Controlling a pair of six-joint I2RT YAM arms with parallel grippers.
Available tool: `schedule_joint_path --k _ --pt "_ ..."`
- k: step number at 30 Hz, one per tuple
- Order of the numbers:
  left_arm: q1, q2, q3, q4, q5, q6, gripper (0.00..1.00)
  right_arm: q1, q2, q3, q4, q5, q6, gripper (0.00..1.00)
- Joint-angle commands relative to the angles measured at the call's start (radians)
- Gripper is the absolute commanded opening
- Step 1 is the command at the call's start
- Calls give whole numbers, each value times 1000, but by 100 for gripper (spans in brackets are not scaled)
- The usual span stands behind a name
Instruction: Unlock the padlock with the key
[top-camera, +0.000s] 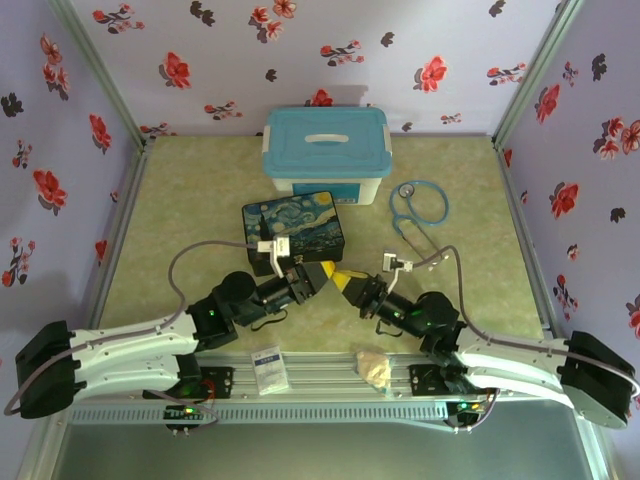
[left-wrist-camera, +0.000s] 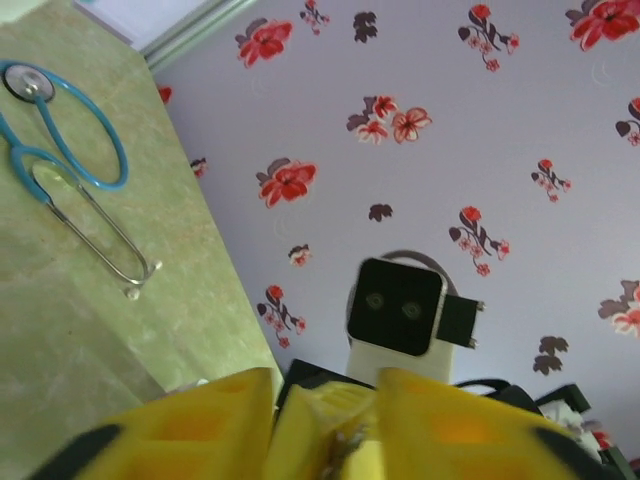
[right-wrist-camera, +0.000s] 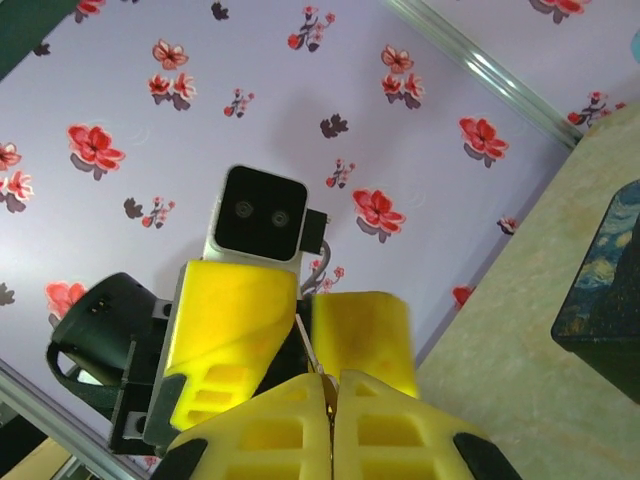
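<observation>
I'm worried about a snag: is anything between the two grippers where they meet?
Yes. The right gripper and left gripper meet tip to tip; a thin metal sliver, likely the key, bridges them. The starry-night box lies behind, off that line.

A stethoscope (top-camera: 407, 189) lies right of the starry-night box (top-camera: 295, 232) and blue-lidded bin (top-camera: 325, 150).

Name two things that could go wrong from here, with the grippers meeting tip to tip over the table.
1. The left gripper and right gripper press tip to tip. A slight misalignment could jam or bend what looks like a thin metal sliver between the yellow fingers.
2. If either grip slips, something that small could drop onto the table and be hard to regrasp.
</observation>
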Motion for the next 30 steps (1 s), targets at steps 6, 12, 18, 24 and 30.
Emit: schedule_joint_path --k 6,12,18,24,30 --pt "49 -160 45 -357 -140 137 82 -5 -114 36 -340 100 -50 0" --pt "121 -160 -9 -522 -141 123 84 -5 -105 91 -571 155 -78 0" --pt "198 -15 -65 -504 -70 133 81 -5 -59 100 -599 209 -73 0" --pt "219 225 -18 -478 -74 229 75 -6 -6 116 -611 222 -67 0" --pt "238 385 42 -447 -80 286 67 -7 -9 103 -607 223 -57 0"
